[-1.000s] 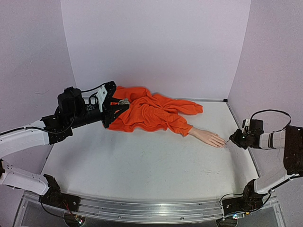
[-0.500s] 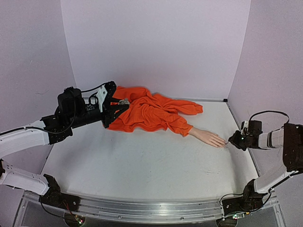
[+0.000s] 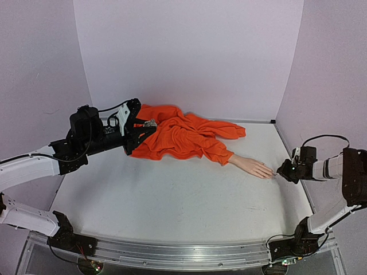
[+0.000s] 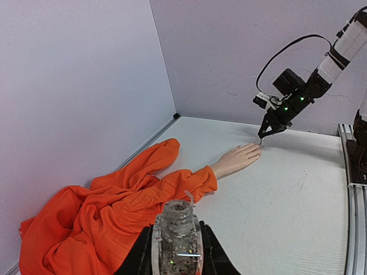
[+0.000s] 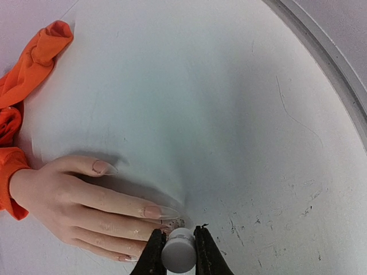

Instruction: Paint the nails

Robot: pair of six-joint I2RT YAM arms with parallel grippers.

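Mannequin hand lies palm down on the white table, right of centre, its wrist coming out of an orange sleeve that trails back to a heap of cloth by the rear wall. Fingers point toward the right arm, so the nails face the tool.

Right gripper sits low, just past the fingertips, jaws pinched on a small white cap held end-on. The cap likely carries the brush; the bristles are too small to make out. A dark speck shows where the tool meets the tip of 1 middle finger, so this looks like a stroke on that nail — contact cannot be confirmed.

Left gripper is well apart, over the cloth heap, clamped on a small clear bottle, upright with its mouth open. Probably parked there so it cannot spill, and is ready for the next dip.

At least 3 nails are visible; none shows obvious colour.
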